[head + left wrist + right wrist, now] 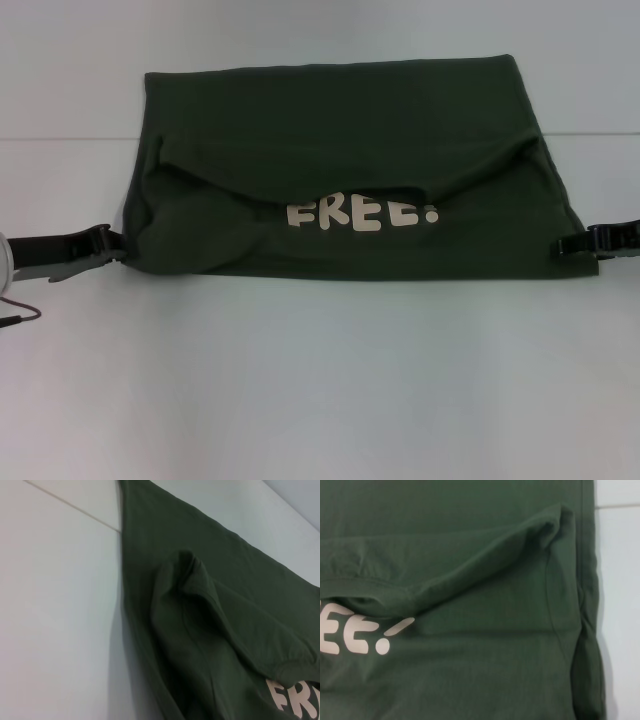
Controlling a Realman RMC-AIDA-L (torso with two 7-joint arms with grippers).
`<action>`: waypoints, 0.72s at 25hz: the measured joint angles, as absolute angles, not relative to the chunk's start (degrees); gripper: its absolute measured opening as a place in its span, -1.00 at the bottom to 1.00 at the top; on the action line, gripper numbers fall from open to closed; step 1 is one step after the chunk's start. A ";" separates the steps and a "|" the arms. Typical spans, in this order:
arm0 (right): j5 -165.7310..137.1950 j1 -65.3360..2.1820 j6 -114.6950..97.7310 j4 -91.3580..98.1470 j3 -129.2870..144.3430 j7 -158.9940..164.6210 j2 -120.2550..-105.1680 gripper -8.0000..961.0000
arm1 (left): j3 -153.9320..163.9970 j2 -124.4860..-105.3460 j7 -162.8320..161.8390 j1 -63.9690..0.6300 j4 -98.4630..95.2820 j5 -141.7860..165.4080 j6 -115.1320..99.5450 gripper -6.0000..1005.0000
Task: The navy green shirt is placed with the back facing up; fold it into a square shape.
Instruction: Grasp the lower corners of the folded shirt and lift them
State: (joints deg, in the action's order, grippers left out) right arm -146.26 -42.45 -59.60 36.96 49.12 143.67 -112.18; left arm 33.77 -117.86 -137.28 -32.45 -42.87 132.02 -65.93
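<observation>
Pale worktop under everything, seam line across far part. Navy green shirt lies centre, folded into wide band, sleeves tucked in, cream "FREE" lettering showing on near flap. I see left gripper at shirt's left near corner, right gripper at right near corner, both low on worktop. Left is nearly shut, cannot tell whether right is clenched or released. My worry: near flap sits loose and puckered, so uneven pull from one side could skew fold or drag the band.
</observation>
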 joint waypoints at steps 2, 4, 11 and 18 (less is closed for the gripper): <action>-146.41 -42.76 -58.38 35.81 49.29 143.65 -112.34 0.50 | 33.76 -117.84 -137.29 -32.40 -42.87 132.02 -65.93 -0.89; -146.41 -42.85 -57.71 35.53 49.33 143.64 -112.49 0.48 | 33.75 -117.83 -137.28 -32.39 -42.87 132.01 -65.92 -0.89; -146.18 -43.66 -56.90 34.35 49.42 143.54 -112.94 0.41 | 33.75 -117.79 -137.29 -32.52 -42.89 132.01 -65.91 -0.89; -146.23 -44.34 -56.71 33.31 49.25 143.52 -112.96 0.27 | 33.74 -117.77 -137.28 -32.67 -42.89 132.01 -65.92 -0.88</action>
